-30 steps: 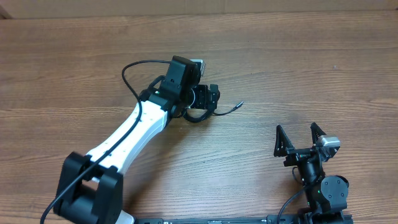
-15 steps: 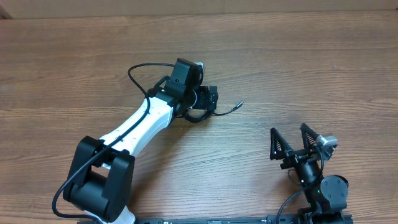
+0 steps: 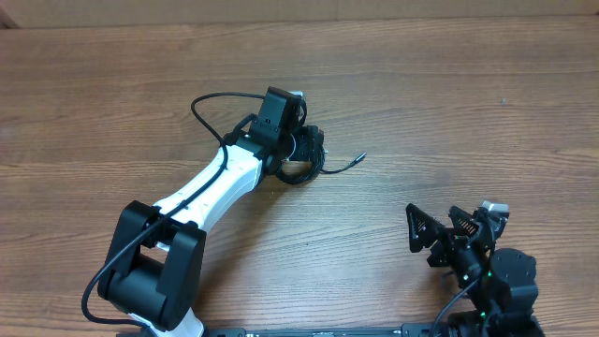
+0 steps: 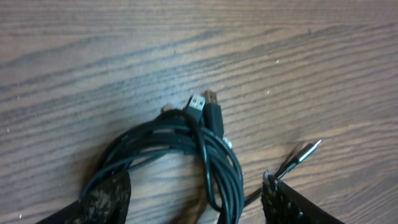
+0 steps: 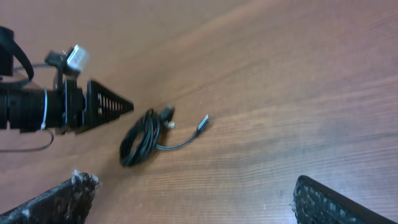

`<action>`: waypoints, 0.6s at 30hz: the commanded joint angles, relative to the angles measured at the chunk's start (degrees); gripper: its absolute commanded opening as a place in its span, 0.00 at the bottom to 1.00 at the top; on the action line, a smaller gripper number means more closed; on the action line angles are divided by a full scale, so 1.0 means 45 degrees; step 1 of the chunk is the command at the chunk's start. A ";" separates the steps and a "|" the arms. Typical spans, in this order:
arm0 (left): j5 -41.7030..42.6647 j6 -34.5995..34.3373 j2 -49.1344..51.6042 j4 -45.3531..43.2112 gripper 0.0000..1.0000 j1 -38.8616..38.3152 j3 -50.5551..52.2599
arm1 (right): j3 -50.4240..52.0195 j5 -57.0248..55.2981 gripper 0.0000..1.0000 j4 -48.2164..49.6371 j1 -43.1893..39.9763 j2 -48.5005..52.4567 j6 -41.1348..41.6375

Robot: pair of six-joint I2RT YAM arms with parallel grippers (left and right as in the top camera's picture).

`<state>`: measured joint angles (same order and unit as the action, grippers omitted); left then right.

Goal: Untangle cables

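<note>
1. While the cables [image 3: 301, 177] lie where they did a second ago, coiled on the worktop [image 3: 468, 94] left of centre, the left end effector [image 3: 314, 150] over them has narrowed.
2. Seen from the left wrist, that end effector [image 4: 194, 183] is partly spread and straddles the coil [image 4: 186, 140]. One finger [image 4: 106, 199] overlaps the coil's left loop. The other finger is just beside a thin lead, apart from the main coil, so nothing is pinched.
3. A USB plug [image 4: 198, 102] sticks up at the top of the coil.
4. That lead runs out to the right and ends in a silver tip [image 3: 359, 157], which has not shifted.
5. Behind the end effector, the left arm's [image 3: 201, 192] black base has swung right since the earliest frame, and the wrist has held over the coil.
6. Meanwhile the right end effector [image 3: 440, 232] has drawn back toward the worktop's near edge and turned left. It is spread wide and holds nothing.
7. From the right wrist, the coil [image 5: 140, 143] and tip [image 5: 202, 122] lie well ahead of its own fingers [image 5: 56, 202].
</note>
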<state>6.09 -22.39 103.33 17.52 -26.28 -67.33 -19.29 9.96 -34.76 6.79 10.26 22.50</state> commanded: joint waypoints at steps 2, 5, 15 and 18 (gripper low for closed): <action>-0.0262 -0.0044 0.0525 -0.0432 0.69 -0.0097 -0.0262 | -0.1613 0.0539 1.00 -0.0835 -0.0010 0.1253 0.0058; -0.0262 -0.0126 0.0860 -0.0670 0.72 -0.0097 -0.0267 | -0.2492 0.0826 1.00 -0.1379 -0.0010 0.2103 0.0053; -0.0267 -0.0131 0.1375 -0.1049 0.70 -0.0102 -0.0262 | -0.3415 0.1758 1.00 -0.1345 -0.0015 0.3764 0.0053; -0.0291 -0.0131 0.1379 -0.1069 0.68 -0.0107 -0.0262 | -0.3415 0.1914 1.00 -0.1151 -0.0015 0.3759 0.0053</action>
<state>5.50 -22.57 108.88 13.17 -26.28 -67.46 -33.15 16.47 -40.60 6.79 27.38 22.50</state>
